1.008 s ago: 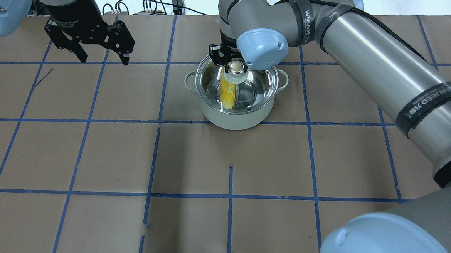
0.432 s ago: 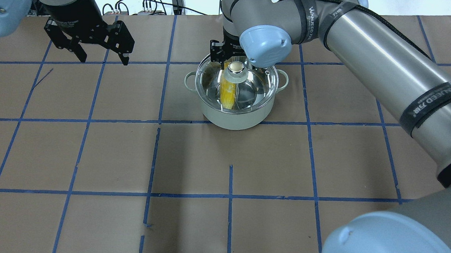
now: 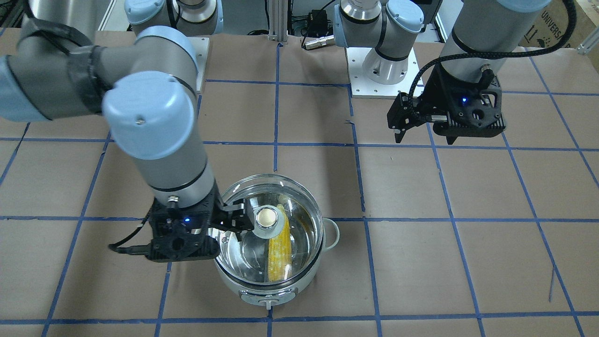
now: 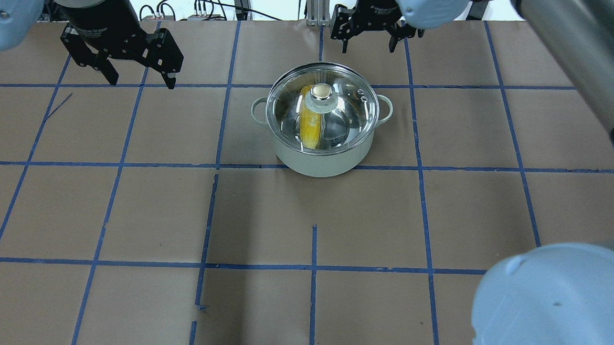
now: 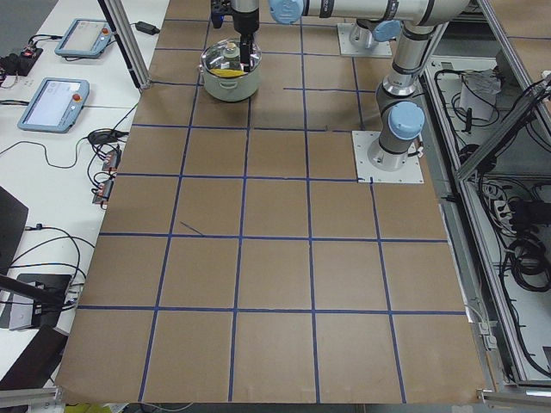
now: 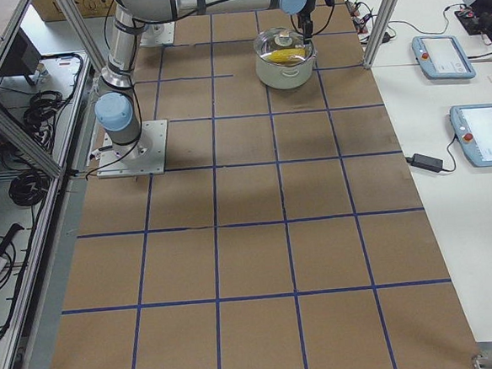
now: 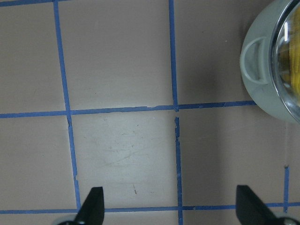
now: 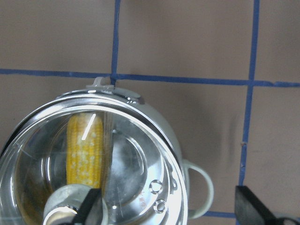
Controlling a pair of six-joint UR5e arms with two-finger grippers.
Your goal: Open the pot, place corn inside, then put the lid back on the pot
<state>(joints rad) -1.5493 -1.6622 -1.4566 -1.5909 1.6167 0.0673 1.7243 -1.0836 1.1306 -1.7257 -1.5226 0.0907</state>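
1. The left gripper [image 4: 143, 82], a black two-finger claw, is recorded in the overhead view at about 10 o'clock of the pot and well apart from it. Its fingers are spread wide and nothing is held. In the left wrist view [image 7: 171, 206] only bare table is seen between the tips.
2. The round pale grey-white pot [image 4: 318, 160] with a shiny steel lining is stood on the brown paper-covered table [image 4: 262, 217], which is gridded with blue tape. It is placed toward 12 o'clock of the table's middle. Its loop handles [image 4: 257, 110] are set at 9 and 3 o'clock.
3. The clear domed glass lid [image 4: 344, 119] is seated on the pot's rim, with its pale beige-topped knob [image 4: 321, 93] at the centre.
4. The yellow ear of corn [image 4: 311, 128] is lying inside the pot under the glass. It is laid along the 12-to-6 line, just to the 9 o'clock side of the knob.
5. The right gripper [image 4: 369, 41] is seen at about 12 o'clock of the pot, beyond its rim, with its fingers spread and empty. In the front-facing view it is shown close beside the knob, and contact cannot be confirmed.
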